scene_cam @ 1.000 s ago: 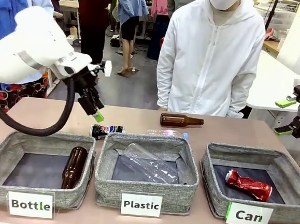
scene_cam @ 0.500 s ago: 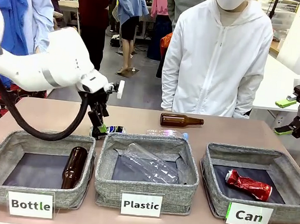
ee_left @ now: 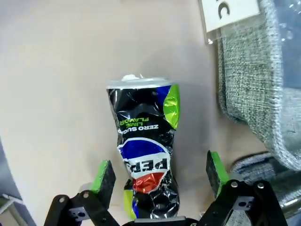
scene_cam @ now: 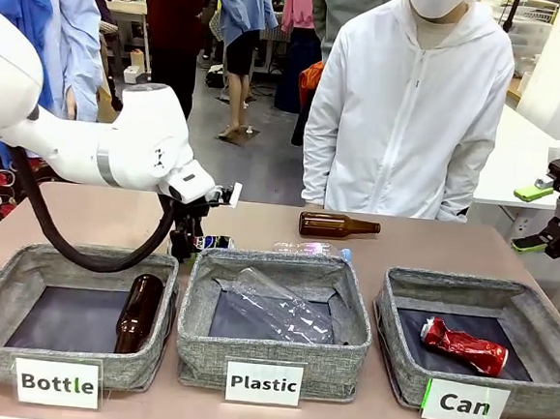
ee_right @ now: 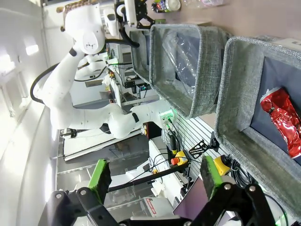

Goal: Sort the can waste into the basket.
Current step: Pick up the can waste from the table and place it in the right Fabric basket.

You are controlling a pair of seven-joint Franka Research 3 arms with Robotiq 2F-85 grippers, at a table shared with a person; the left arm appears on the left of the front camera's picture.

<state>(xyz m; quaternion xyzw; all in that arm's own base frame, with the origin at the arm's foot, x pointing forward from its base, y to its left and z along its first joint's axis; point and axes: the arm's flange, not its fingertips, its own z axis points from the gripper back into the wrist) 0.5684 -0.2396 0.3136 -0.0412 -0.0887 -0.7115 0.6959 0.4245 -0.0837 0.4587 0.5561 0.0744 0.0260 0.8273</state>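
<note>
A crushed dark blue-black can point(ee_left: 143, 157) lies on the table just behind the grey baskets, also seen as the dark can point(scene_cam: 213, 242). My left gripper point(ee_left: 160, 170) is lowered over it, open, with one green pad on each side of the can's lower half and not touching it. In the front view the left gripper point(scene_cam: 186, 243) points down at the gap between two baskets. The red crushed can point(scene_cam: 463, 345) lies inside the basket point(scene_cam: 468, 282) marked "Can". My right gripper point(scene_cam: 541, 220) hangs open and holds nothing at the far right, above that basket point(ee_right: 235, 94) and the red can point(ee_right: 284, 120).
The "Plastic" basket point(scene_cam: 278, 263) holds a clear bottle and the "Bottle" basket point(scene_cam: 82, 255) holds a brown bottle. Another brown bottle point(scene_cam: 337, 226) and a clear plastic bottle point(scene_cam: 311, 250) lie on the table behind the baskets. A person point(scene_cam: 409, 113) stands at the far side.
My left arm has swung right and down, bringing its open gripper onto the dark can. The right arm has stayed still.
</note>
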